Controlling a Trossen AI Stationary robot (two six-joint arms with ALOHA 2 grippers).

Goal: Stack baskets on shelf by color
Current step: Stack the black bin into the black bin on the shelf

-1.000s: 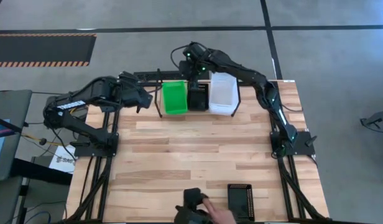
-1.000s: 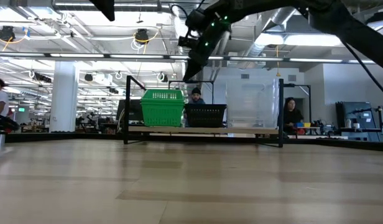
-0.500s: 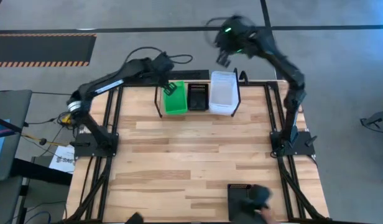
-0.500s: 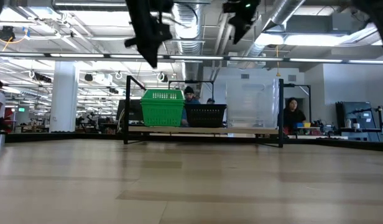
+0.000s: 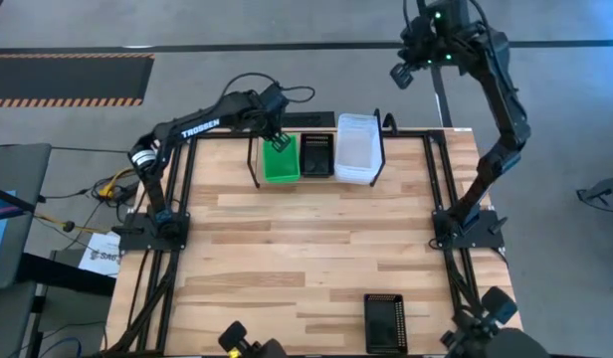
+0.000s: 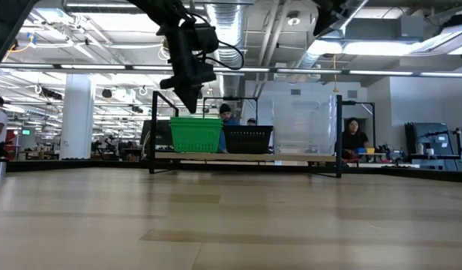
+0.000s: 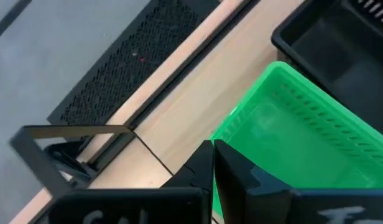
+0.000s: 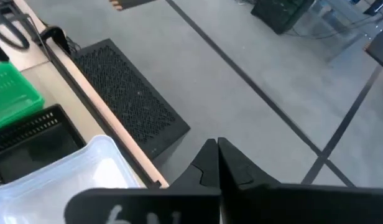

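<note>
On the wooden surface, seen from above, the shelf stands at the 12 o'clock edge, and it carries three baskets side by side. At the left end of the shelf is the green basket, and the left end effector hangs just over its far edge with the fingers clenched together and holding nothing. In the middle sits the black mesh basket, touching the green one. At the right end is the clear basket, which is taller than the others in the low view. Further to the right, at about 1 o'clock and beyond the edge of the surface, the right end effector is high over the grey floor, also clenched and empty. Near 5 o'clock, one more black basket lies flat alone on the surface.
</note>
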